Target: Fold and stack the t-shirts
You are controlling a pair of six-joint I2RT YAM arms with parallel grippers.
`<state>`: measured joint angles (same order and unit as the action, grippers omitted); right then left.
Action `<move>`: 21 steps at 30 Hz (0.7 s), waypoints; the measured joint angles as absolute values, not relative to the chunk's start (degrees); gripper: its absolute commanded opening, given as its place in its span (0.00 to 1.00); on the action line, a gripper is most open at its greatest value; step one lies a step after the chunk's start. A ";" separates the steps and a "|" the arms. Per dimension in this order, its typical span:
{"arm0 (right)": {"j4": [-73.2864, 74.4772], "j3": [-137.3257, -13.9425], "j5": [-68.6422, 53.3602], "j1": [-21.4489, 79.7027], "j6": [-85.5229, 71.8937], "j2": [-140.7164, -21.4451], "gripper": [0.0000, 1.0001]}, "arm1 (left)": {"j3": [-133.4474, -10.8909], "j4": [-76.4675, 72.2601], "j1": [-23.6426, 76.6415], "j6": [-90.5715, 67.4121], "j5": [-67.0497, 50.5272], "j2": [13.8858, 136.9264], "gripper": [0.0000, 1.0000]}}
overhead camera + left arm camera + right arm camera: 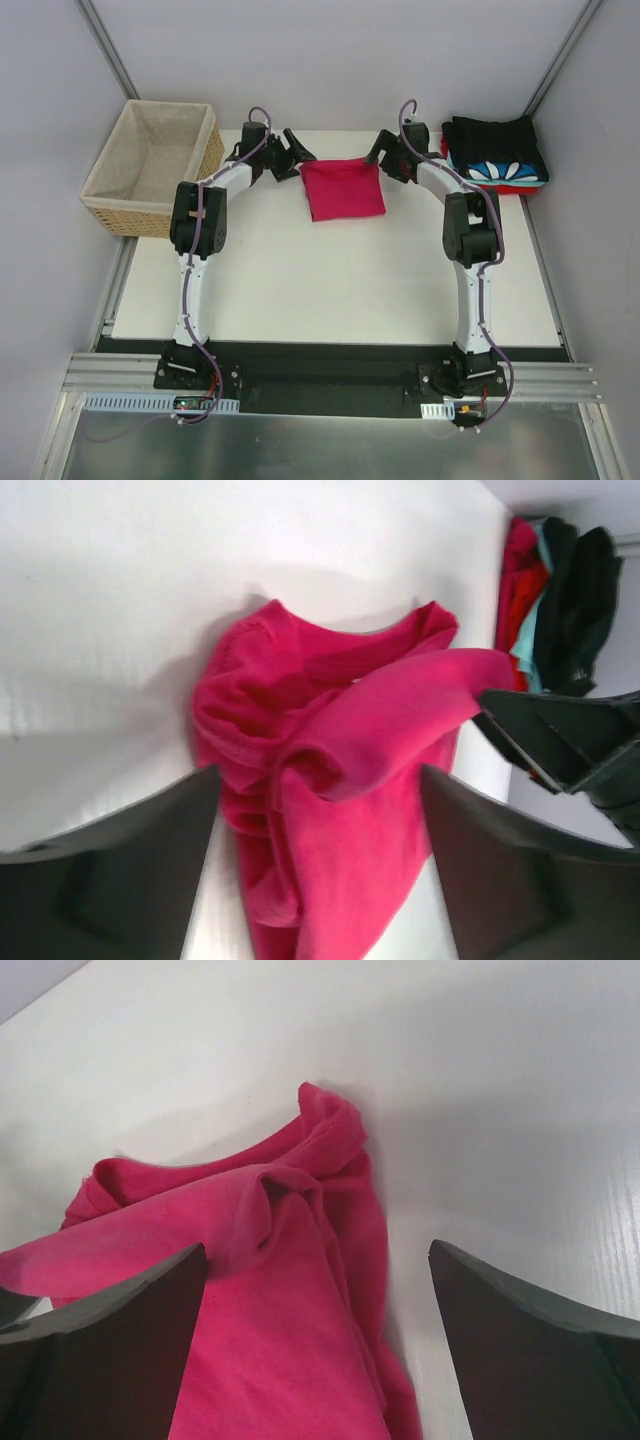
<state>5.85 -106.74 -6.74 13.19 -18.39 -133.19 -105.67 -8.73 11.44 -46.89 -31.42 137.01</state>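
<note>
My left gripper (pixel 296 152) and right gripper (pixel 379 150) have jaws spread wide at the crimson-pink tee's (pixel 343 190) far corners. The folded stack (pixel 497 160) lies far right.

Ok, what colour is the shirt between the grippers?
The shirt is plain crimson-pink; left wrist view shows it best.

Overhead wide; wrist cameras close, sharing pink tee (pixel 340 780).

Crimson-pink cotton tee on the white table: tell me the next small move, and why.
Probably raise both claws clear of the crimson-pink tee: it already lies folded square, the left claw and right claw stand open at its far corners, and the stack of folded black, patterned and red shirts waits to its right.
</note>
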 measured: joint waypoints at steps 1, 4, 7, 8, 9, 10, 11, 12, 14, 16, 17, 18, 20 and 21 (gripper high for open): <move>5.85 -106.56 -6.66 13.17 -18.33 -133.21 0.97 | -105.71 -8.25 11.27 -47.11 -31.48 137.05 0.99; 4.97 -105.62 -6.26 13.15 -17.65 -132.75 0.97 | -106.15 -7.77 11.16 -46.81 -31.29 137.03 0.99; 4.82 -102.54 -5.48 13.26 -16.53 -130.30 0.97 | -106.43 -7.68 11.16 -46.52 -31.31 136.57 0.99; 4.78 -101.47 -5.19 13.28 -16.12 -129.10 0.97 | -106.43 -7.42 11.18 -46.44 -31.40 136.16 0.99; 4.86 -100.38 -5.06 13.37 -15.70 -127.74 0.97 | -106.41 -7.20 11.22 -46.44 -31.51 135.59 0.99; 4.73 -99.31 -4.91 13.47 -15.38 -126.17 0.97 | -106.32 -6.96 11.27 -46.44 -31.57 134.72 0.99; 4.73 -98.26 -4.84 13.63 -15.03 -124.36 0.97 | -106.15 -6.74 11.31 -46.44 -31.81 133.64 0.99; 4.75 -97.49 -4.78 13.80 -14.76 -122.78 0.97 | -106.04 -6.68 11.40 -46.46 -32.23 132.70 0.99; 4.43 -95.55 -4.69 14.46 -14.15 -118.48 0.97 | -106.00 -6.74 11.86 -46.74 -32.99 129.93 0.99; 3.99 -93.91 -4.51 15.20 -13.69 -114.69 0.97 | -105.97 -7.01 12.82 -47.09 -33.80 127.02 0.99; 3.64 -93.08 -4.49 15.57 -13.43 -112.75 0.97 | -105.97 -7.35 13.47 -47.20 -34.24 125.69 0.99; 3.31 -92.31 -4.40 15.92 -13.23 -110.93 0.97 | -105.97 -7.77 14.31 -47.31 -34.57 124.49 0.99; 2.90 -91.02 -4.27 16.51 -12.95 -108.16 0.97 | -105.97 -8.84 16.01 -47.62 -35.38 122.93 0.99; 2.44 -90.21 -4.19 16.69 -12.80 -106.94 0.97 | -105.91 -9.58 17.04 -48.10 -35.86 122.48 0.99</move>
